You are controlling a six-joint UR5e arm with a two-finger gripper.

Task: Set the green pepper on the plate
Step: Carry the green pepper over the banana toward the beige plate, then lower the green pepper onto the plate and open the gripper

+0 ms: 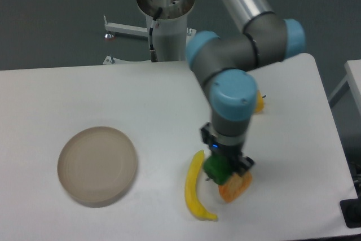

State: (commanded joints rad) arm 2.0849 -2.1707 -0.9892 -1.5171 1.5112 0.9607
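Note:
The green pepper [214,170] is held in my gripper [225,167], above the front right of the white table, and only its left part shows. The gripper's fingers are closed on it, and it is lifted off the table. The beige round plate [97,165] lies empty at the front left, well apart from the gripper.
A yellow banana [195,191] lies just left of the pepper. An orange slice-like piece [235,188] lies right below the gripper. A yellow-orange pepper [259,102] shows behind the arm's elbow. The table's right edge is near.

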